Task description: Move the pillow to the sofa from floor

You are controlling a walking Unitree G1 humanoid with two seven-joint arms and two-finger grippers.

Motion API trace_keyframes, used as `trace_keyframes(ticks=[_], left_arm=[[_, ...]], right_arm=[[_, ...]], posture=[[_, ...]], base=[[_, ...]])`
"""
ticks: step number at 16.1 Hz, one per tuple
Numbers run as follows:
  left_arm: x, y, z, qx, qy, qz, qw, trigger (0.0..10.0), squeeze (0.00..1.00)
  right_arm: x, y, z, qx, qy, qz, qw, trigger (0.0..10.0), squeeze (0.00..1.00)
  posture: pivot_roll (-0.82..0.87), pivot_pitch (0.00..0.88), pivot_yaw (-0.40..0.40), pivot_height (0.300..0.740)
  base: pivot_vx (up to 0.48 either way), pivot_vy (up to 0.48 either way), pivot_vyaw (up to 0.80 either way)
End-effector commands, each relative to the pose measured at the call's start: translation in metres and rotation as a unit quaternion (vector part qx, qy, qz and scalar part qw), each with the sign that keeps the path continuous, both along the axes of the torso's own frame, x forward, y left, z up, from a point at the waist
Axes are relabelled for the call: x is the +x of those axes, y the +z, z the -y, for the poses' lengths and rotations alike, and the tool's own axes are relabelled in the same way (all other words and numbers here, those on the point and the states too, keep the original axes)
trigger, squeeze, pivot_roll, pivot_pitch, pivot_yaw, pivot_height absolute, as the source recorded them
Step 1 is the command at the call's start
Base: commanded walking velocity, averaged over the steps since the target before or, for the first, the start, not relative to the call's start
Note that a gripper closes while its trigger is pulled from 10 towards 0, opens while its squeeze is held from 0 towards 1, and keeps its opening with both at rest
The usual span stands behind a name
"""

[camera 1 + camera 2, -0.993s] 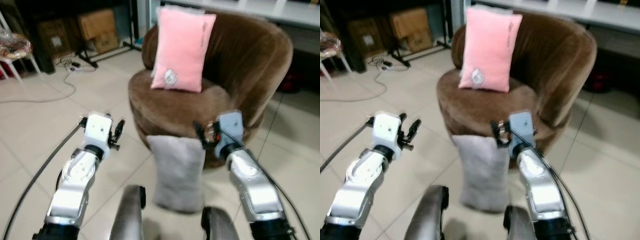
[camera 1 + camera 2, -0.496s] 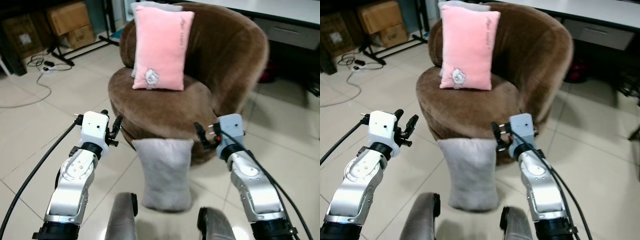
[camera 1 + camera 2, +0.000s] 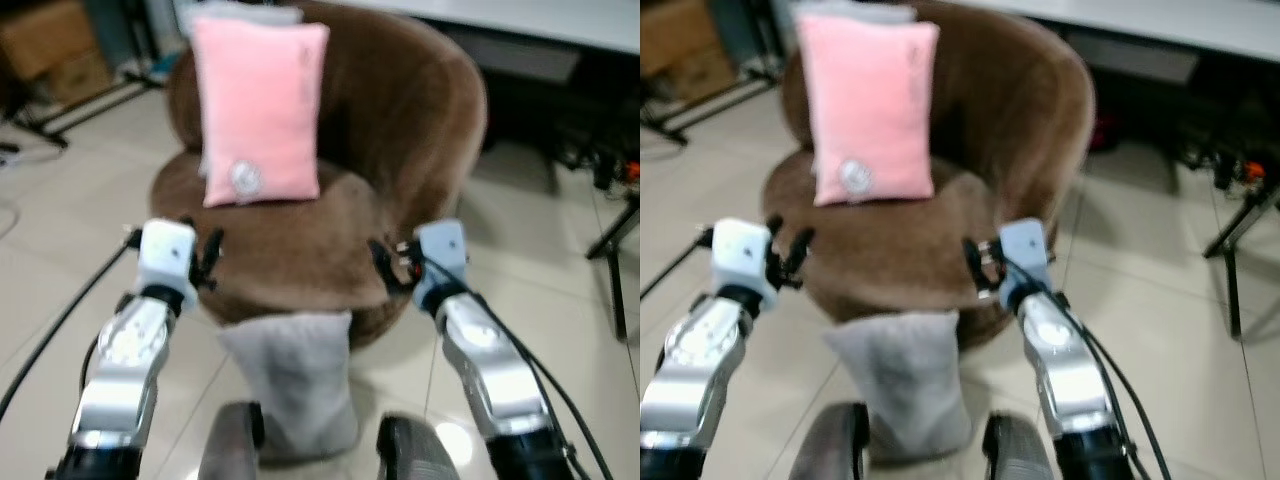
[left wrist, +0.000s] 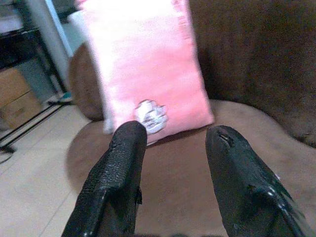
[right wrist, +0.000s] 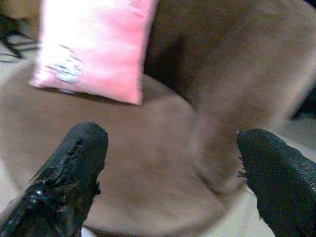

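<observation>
Left eye view: grey pillow [image 3: 295, 380] stands on the tiled floor [image 3: 60, 270], leaning against the brown sofa [image 3: 400, 130] | pink pillow [image 3: 260, 110] on the seat | left tool [image 4: 170, 143] spread, empty | right tool [image 5: 168, 148] spread wide, empty, both raised before the sofa

One brown sofa [image 3: 420, 130], one pink pillow [image 3: 260, 110], two grey pillows [image 3: 295, 380], two grippers, left [image 3: 205, 262] and right [image 3: 385, 268].
</observation>
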State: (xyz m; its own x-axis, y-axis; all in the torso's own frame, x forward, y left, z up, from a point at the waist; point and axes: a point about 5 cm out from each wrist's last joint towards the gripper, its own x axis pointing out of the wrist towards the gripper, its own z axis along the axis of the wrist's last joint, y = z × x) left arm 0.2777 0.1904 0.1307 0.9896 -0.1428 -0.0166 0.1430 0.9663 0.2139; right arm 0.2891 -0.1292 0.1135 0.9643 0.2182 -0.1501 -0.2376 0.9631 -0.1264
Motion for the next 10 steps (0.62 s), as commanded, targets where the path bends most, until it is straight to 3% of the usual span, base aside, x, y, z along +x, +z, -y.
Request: trace_keyframes(ticks=[1, 4, 7, 10], left_arm=[[-0.0006, -0.0018, 0.0116, -0.001, -0.021, -0.003, 1.0, 10.0, 0.0], [-0.0007, -0.0019, 0.0125, 0.0, -0.024, -0.004, 1.0, 10.0, 0.0], [-0.0013, -0.0026, 0.0127, 0.006, -0.024, -0.004, 1.0, 10.0, 0.0], [-0.0015, -0.0043, 0.0138, 0.014, -0.022, -0.007, 1.0, 10.0, 0.0]], right_arm=[[-0.0015, -0.0037, 0.0116, -0.013, -0.018, -0.005, 1.0, 10.0, 0.0], [-0.0011, -0.0041, 0.0112, -0.015, -0.015, -0.006, 1.0, 10.0, 0.0], [-0.0018, -0.0059, 0.0116, -0.005, -0.019, -0.012, 1.0, 10.0, 0.0], [-0.0018, -0.0079, 0.0115, -0.009, -0.006, -0.018, 1.0, 10.0, 0.0]], posture=[[0.04, 0.0, -0.006, 0.585], [0.04, 0.0, -0.004, 0.585], [0.04, 0.0, -0.004, 0.585], [0.04, 0.0, -0.006, 0.585]], base=[[0.322, 0.0, 0.7], [0.319, 0.0, 0.8], [0.269, 0.0, 0.0], [0.0, 0.0, 0.0]])
